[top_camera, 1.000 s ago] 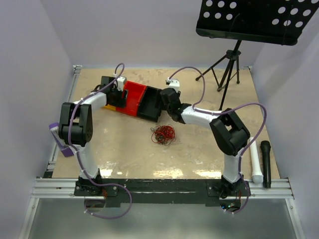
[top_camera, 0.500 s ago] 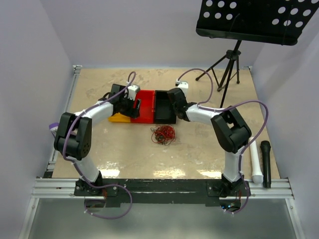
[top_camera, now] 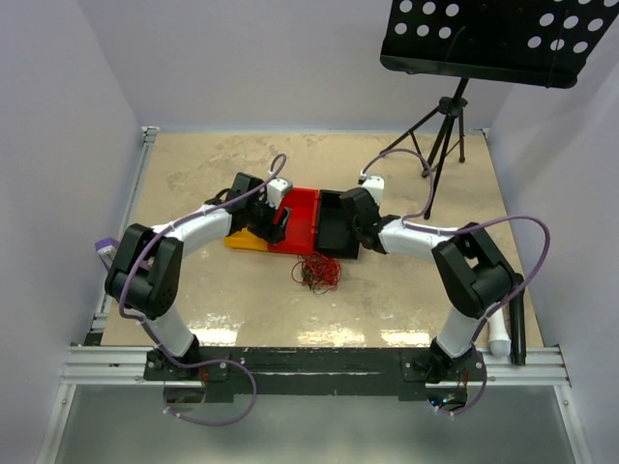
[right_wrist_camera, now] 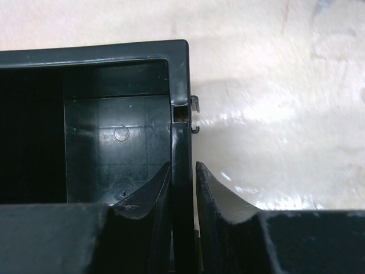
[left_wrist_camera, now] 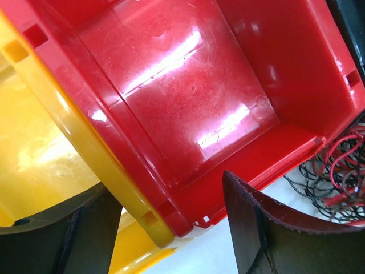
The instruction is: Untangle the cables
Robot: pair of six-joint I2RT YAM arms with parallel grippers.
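Note:
The cables (top_camera: 317,273) are one small tangle of thin red and dark wires on the table, just in front of three bins. They also show at the right edge of the left wrist view (left_wrist_camera: 337,171). My left gripper (top_camera: 275,223) (left_wrist_camera: 171,191) is open, its jaws wide apart astride the adjoining corner of the red bin (top_camera: 303,215) (left_wrist_camera: 188,85) and the yellow bin (top_camera: 242,239) (left_wrist_camera: 51,154). My right gripper (top_camera: 356,222) (right_wrist_camera: 183,171) is shut on the right wall of the black bin (top_camera: 338,233) (right_wrist_camera: 114,131).
A black music stand (top_camera: 503,39) on a tripod (top_camera: 440,126) stands at the back right. A white tube (top_camera: 496,319) and a black stick (top_camera: 516,314) lie at the table's right edge. A purple object (top_camera: 108,253) sits at the left edge.
Both arms have moved to the right and a little toward the front, taking the red, yellow and black bins with them. The bins now lie right behind the cable tangle, which has shifted a little toward the front.

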